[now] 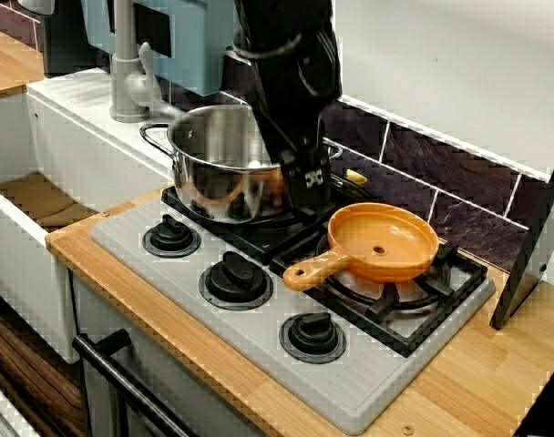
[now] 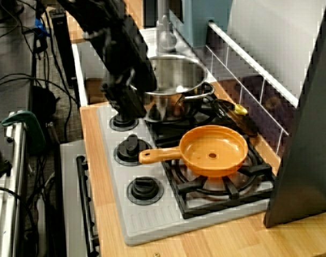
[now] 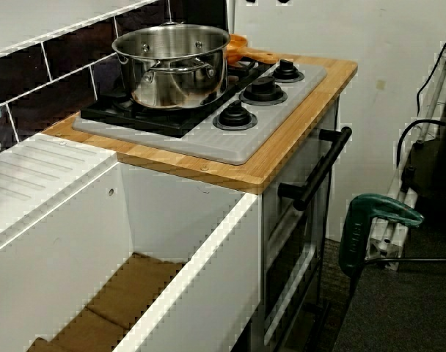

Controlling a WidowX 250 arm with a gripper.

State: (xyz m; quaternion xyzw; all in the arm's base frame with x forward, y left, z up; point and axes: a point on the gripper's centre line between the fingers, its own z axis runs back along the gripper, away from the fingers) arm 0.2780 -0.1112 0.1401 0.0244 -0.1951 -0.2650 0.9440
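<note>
1. The orange pan (image 1: 384,238) sits empty on the right burner's grate (image 1: 414,309), with its handle (image 1: 313,269) pointing near-left toward the middle knob (image 1: 233,278)
2. The gripper (image 1: 311,193) hangs above the stove and touches nothing. Judging by the front view and the view from the right end, it seems to be over the gap between the handle and the steel pot (image 1: 218,164). Its fingers are lost against the dark arm, so I cannot tell whether they are apart or together
3. The pan looks light and rests on raised bars. A touch that lands off-centre on the handle could spin it, tip it, or slide it toward the knobs
4. The pot stands just left of the pan and is taller. A drift to the left or far side could knock the arm's bulk against its rim
5. Two more knobs (image 1: 171,237) (image 1: 312,334) line the near edge, and a small yellow thing (image 1: 355,177) lies by the far tiles
6. The tap (image 1: 131,82) and sink (image 1: 40,196) are further left. A dark panel (image 1: 532,255) leans at the right and limits room on that side
</note>
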